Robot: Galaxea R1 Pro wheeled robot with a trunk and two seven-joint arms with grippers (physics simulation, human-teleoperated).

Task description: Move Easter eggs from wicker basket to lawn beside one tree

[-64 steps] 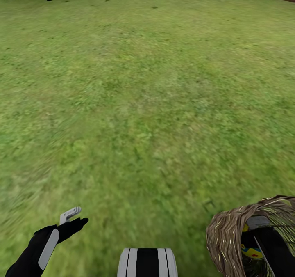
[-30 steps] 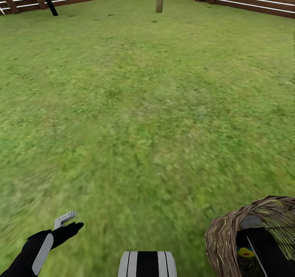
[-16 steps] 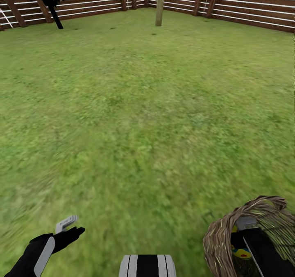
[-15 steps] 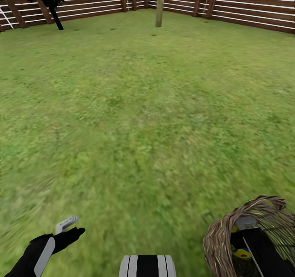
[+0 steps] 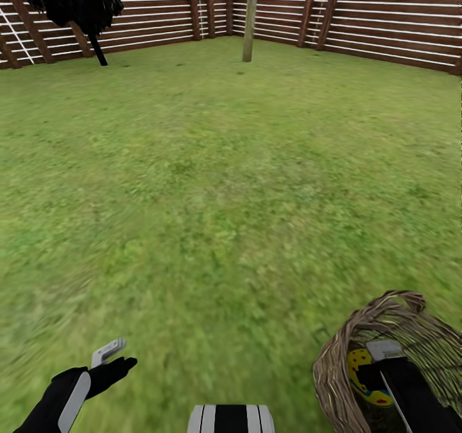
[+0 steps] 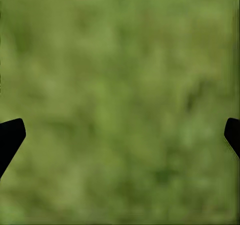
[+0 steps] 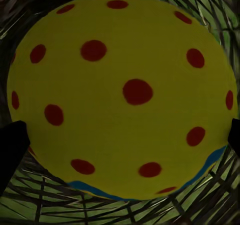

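Note:
The wicker basket (image 5: 340, 369) sits at the lower right of the head view, on the lawn (image 5: 231, 183). My right arm (image 5: 414, 394) reaches down into it. One yellow Easter egg (image 5: 360, 370) with red dots shows inside, beside the arm. In the right wrist view that egg (image 7: 125, 95) looms large just ahead of my right gripper (image 7: 122, 140), whose black fingertips (image 7: 11, 144) stand wide apart at the picture's edges. My left gripper (image 5: 119, 355) hovers open over bare grass, and its wrist view shows the left gripper (image 6: 120, 135) empty. A tree (image 5: 249, 16) with a pale trunk stands far ahead.
A brown slatted fence (image 5: 385, 16) closes off the lawn at the back. A dark conifer (image 5: 74, 0) stands at the far left by the fence. Open grass stretches between me and the tree.
The head view has tilted up, bringing more fence and tree trunk into the picture. The basket and my right arm now sit a little higher in view, with more of the egg showing.

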